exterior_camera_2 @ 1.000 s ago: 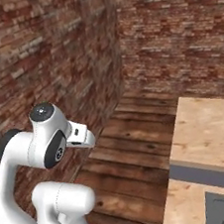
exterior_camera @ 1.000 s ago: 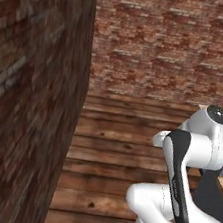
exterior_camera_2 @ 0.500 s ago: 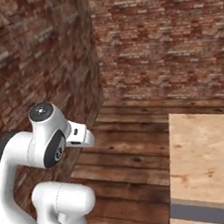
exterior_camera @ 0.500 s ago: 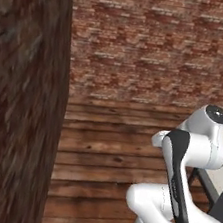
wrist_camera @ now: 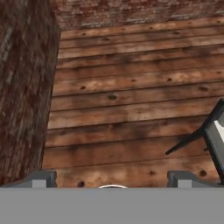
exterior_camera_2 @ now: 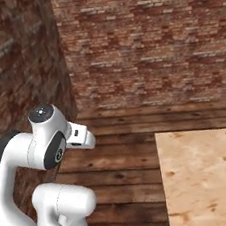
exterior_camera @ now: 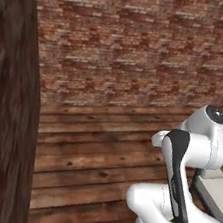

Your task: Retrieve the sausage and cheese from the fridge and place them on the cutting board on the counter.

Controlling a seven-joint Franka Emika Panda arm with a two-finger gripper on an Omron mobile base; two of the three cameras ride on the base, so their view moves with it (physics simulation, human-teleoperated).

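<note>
Driving past brick wall point(exterior_camera_2: 146, 45), seeking fridge; pincer point(wrist_camera: 113, 183) wide, empty over plank floor point(wrist_camera: 131, 113); table point(exterior_camera_2: 208, 173) beside. Next: find fridge.

We kept our arm point(exterior_camera: 186, 165) folded upright; our pincer point(wrist_camera: 112, 178) pointed down, fingertips point(wrist_camera: 41, 178) spread wide, holding nothing.

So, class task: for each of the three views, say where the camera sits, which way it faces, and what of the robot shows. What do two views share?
Left base view: behind the arm on its left, facing a brick wall over plank floor.
Right base view: behind on its right; arm lower left, tan counter lower right.
Hand view: on the hand, looking down at the floor; gripper tips at bottom.
Both base views share the arm, wall and floor.
</note>
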